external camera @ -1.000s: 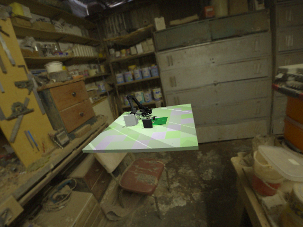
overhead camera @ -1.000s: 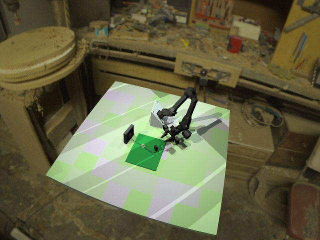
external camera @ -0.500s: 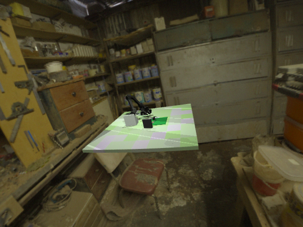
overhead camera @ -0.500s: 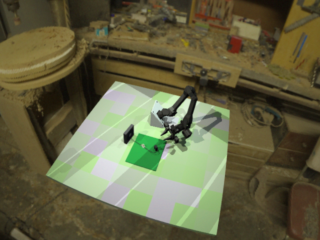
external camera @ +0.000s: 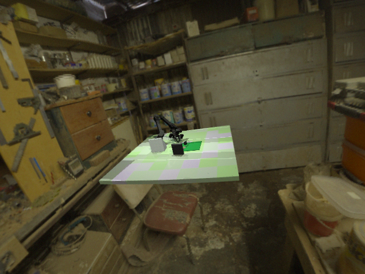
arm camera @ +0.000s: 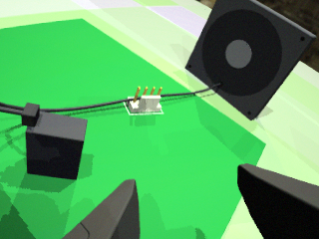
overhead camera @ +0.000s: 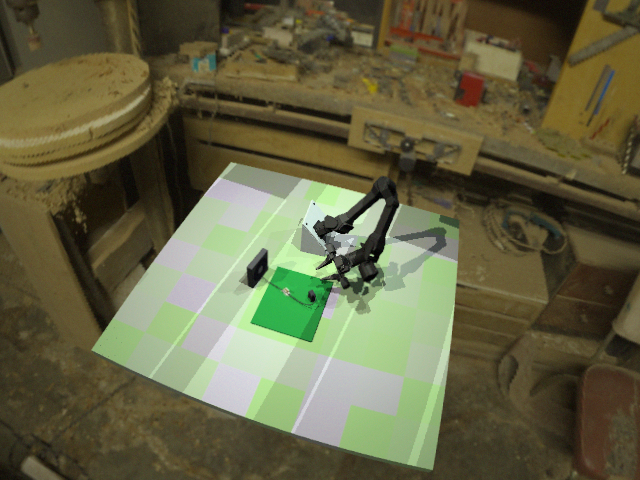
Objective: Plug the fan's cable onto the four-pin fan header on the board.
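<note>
The green board (overhead camera: 281,319) (external camera: 195,146) (arm camera: 189,144) lies flat. Its white header (overhead camera: 285,291) (arm camera: 151,104) has four bare gold pins pointing up. The black plug (overhead camera: 311,296) (external camera: 185,142) (arm camera: 55,146) is off the header, on the board at the side near the arm, left of the header in the wrist view. The cable (arm camera: 85,108) leaves the plug's top, passes behind the pins and joins the black fan (overhead camera: 257,268) (external camera: 177,149) (arm camera: 239,54). My gripper (overhead camera: 320,273) (arm camera: 187,182) is partly open and empty, above the board's edge, apart from plug and header.
The fan stands upright beyond the board's edge. A pale grey block with a slanted white face (overhead camera: 312,242) (external camera: 157,145) stands beside the arm. The patterned table (overhead camera: 248,379) (external camera: 188,172) carries everything.
</note>
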Tool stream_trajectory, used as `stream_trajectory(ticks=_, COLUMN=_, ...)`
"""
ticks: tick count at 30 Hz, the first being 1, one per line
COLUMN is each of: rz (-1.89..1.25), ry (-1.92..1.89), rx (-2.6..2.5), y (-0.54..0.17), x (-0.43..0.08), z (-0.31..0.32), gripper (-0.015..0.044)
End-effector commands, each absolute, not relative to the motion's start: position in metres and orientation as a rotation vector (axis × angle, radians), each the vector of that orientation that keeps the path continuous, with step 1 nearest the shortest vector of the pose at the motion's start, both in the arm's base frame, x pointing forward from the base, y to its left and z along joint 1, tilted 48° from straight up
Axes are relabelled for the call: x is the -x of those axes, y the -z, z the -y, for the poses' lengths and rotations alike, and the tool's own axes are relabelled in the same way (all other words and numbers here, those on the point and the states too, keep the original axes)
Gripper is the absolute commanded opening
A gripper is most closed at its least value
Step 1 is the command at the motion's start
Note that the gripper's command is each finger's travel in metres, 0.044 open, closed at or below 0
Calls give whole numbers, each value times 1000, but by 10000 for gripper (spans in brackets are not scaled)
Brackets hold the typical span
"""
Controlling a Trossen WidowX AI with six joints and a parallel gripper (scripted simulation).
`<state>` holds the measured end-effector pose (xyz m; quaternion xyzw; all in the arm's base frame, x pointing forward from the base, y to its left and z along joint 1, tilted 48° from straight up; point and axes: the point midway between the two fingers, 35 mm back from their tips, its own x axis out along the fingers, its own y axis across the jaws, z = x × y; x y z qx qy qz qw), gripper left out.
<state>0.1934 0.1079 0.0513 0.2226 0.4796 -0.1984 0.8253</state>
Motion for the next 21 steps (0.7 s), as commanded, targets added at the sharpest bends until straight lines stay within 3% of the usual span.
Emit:
stream_trajectory(ticks=1, rz=-1112, ry=409, rx=-438, y=-48, x=-194, z=-108, gripper=205)
stream_trajectory(ticks=21, rz=-1529, ry=261, rx=-389, y=-37, x=-189, z=-105, gripper=205)
